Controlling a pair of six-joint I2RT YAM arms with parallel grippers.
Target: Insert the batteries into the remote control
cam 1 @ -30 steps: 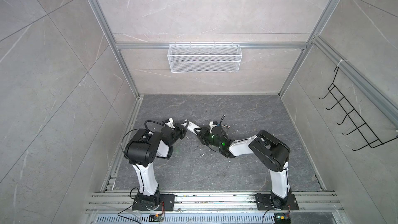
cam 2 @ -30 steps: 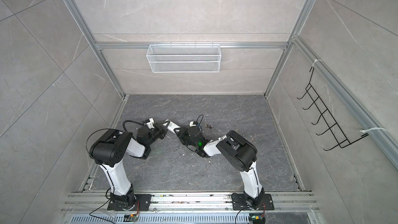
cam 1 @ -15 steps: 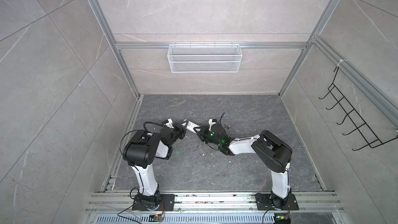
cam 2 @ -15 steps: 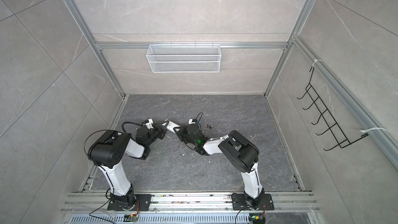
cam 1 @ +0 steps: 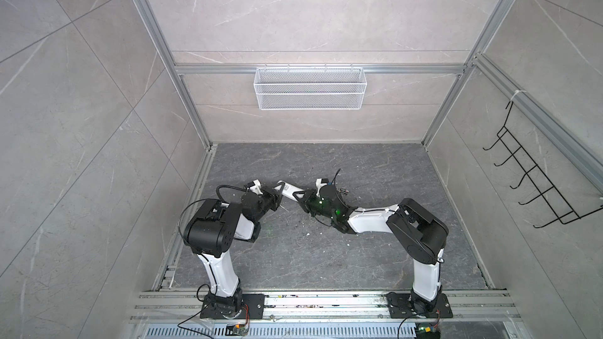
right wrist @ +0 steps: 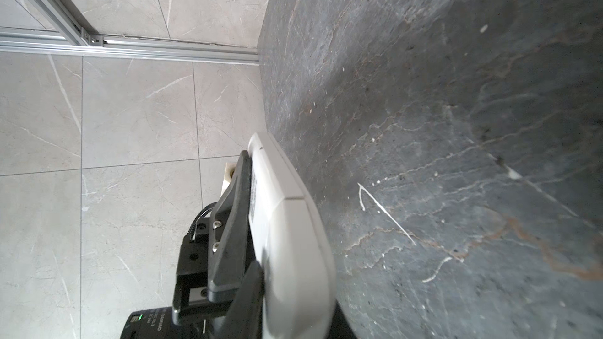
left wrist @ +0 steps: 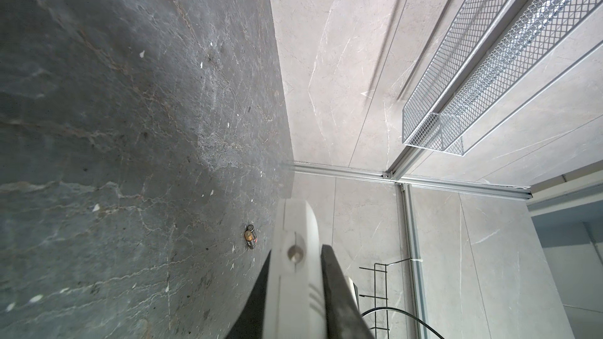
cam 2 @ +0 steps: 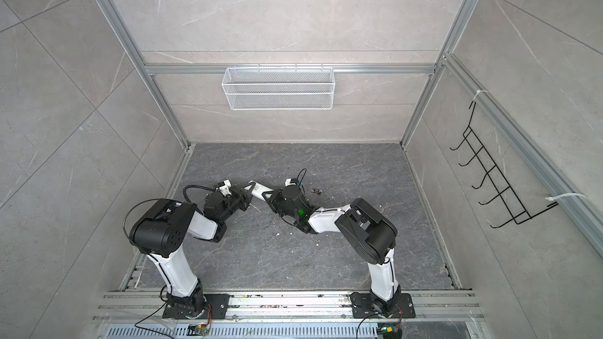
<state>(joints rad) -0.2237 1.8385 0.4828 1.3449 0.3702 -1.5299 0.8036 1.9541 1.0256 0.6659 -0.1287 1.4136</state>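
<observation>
Left gripper (cam 1: 278,194) and right gripper (cam 1: 299,195) are both clenched on the remote (cam 1: 288,189), which spans between them. The batteries (cam 1: 342,191) lie on the floor near the remote, beyond the right gripper. If the arms pull unevenly, the remote could twist loose and drop.

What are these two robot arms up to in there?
They are holding one white remote between them, over the dark floor. The left gripper is clamped on one end; the right gripper looks closed on the other. The batteries lie on the floor nearby, to the right, not yet loaded.
</observation>
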